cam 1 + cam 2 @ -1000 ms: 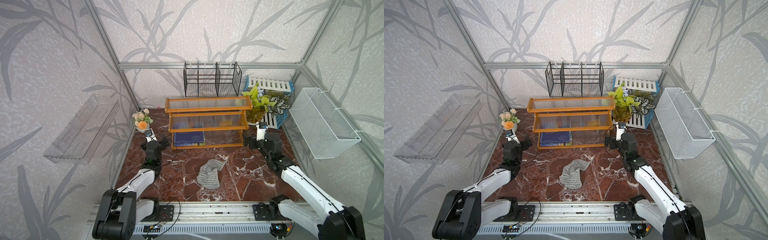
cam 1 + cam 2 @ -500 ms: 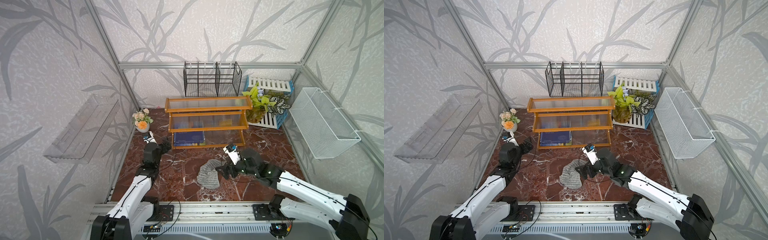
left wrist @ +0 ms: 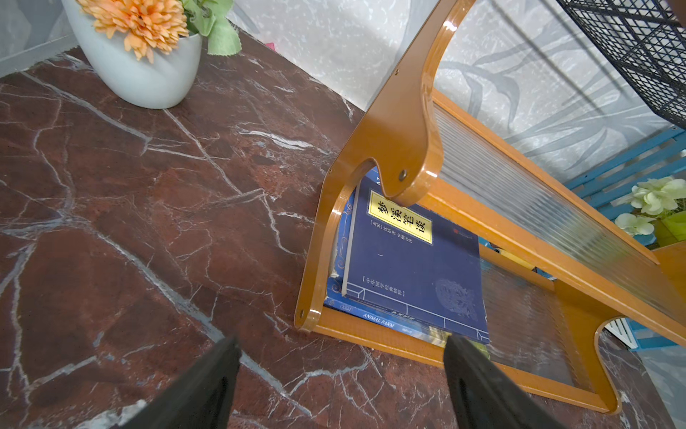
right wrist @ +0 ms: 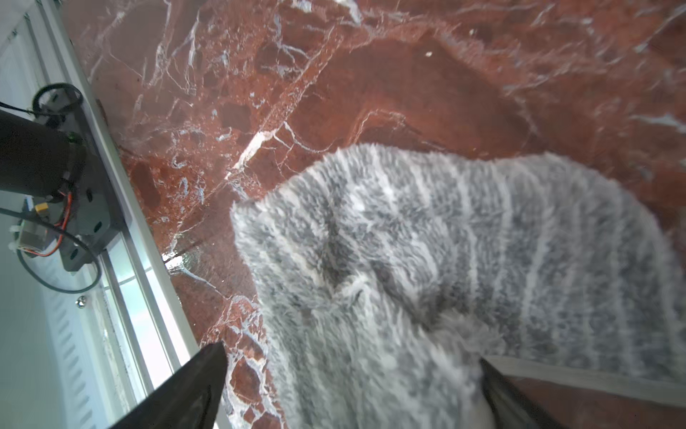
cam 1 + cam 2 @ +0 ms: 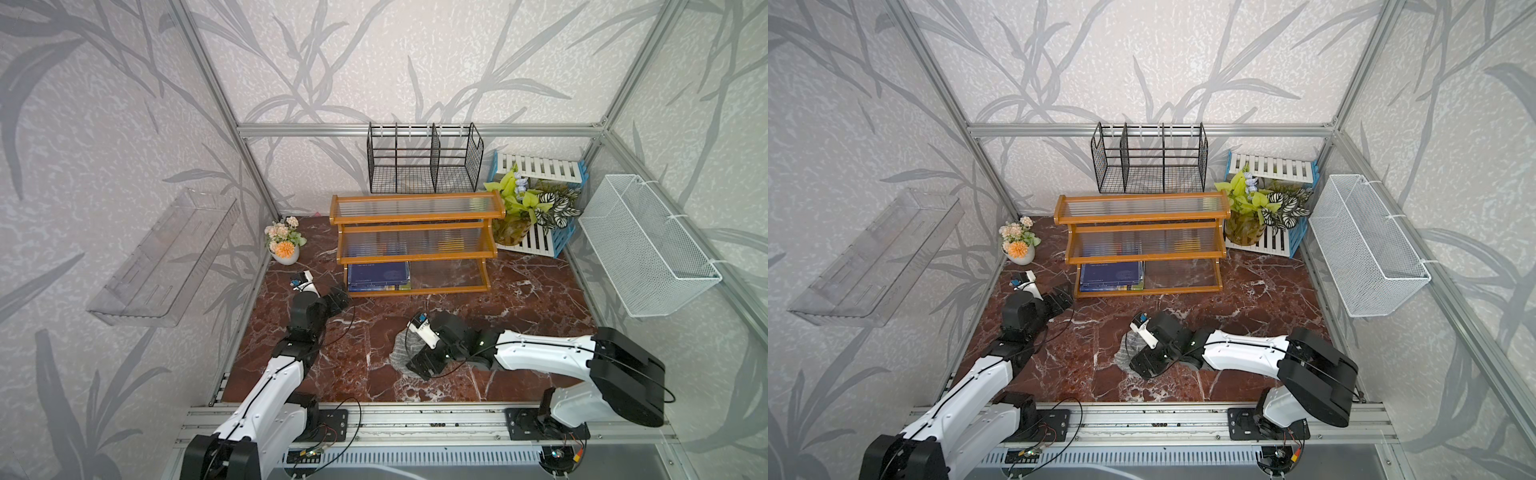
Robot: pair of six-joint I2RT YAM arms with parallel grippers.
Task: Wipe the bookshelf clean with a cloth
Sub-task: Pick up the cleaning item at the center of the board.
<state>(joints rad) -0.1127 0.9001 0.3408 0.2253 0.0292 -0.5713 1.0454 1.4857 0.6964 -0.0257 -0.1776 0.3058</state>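
Note:
The bookshelf (image 5: 415, 218) (image 5: 1142, 220), orange-brown wood with ribbed clear panels, stands at the back of the marble table. The grey white-striped cloth (image 5: 400, 350) (image 5: 1126, 343) lies on the marble at front centre, largely hidden under my right wrist. My right gripper (image 5: 417, 365) (image 5: 1142, 365) (image 4: 352, 356) is open just over it, and the cloth (image 4: 427, 260) fills the space between its fingers. My left gripper (image 5: 338, 299) (image 5: 1061, 299) (image 3: 341, 345) is open and empty above bare marble, close to the lower left corner of the bookshelf (image 3: 401, 122).
Blue books (image 5: 378, 274) lie on the bottom tier. A white flower pot (image 5: 284, 249) stands left of the shelf, a black wire rack (image 5: 424, 162) behind it, and plants on a slatted crate (image 5: 523, 212) to its right. A white wire basket (image 5: 644, 245) and a clear tray (image 5: 166, 257) hang on the walls.
My right arm swung from beside the shelf's right end down to the cloth at front centre. My left gripper shifted a little toward the shelf's lower left corner.

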